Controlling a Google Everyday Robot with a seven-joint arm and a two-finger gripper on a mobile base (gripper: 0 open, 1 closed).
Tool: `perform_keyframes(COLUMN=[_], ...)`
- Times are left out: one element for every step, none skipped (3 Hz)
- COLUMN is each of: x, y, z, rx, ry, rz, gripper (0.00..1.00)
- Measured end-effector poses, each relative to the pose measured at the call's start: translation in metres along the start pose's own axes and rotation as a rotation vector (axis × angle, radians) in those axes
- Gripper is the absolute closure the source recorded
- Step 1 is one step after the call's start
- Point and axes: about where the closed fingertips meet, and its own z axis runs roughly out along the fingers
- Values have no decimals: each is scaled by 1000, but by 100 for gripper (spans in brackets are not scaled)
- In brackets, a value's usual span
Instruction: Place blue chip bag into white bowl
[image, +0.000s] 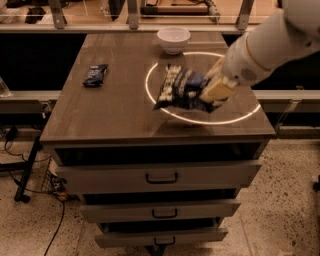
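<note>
Gripper (216, 91) grasps the blue chip bag (179, 89) toward the table's (120, 112) right edge, long axis left-right. Bare tabletop lies between it and the white bowl (173, 39) at the back edge.

The gripper (216, 93), of matt cream plastic, hangs over the right side of the surface (115, 112), its fingers (220, 90) pinching the crinkly, shiny blue chip bag (180, 89). The white bowl (173, 39) looks smooth and glossy. The surface shows brown wood grain with a dull sheen.
</note>
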Motion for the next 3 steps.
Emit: perform_keyframes(x=[-28,-32,-44], y=[-19,-23,-36], z=[-44,-45,-47], rx=[70,80,107], ry=[-30,-35,-50], rz=[-19,-26,-42], gripper=[100,100,100])
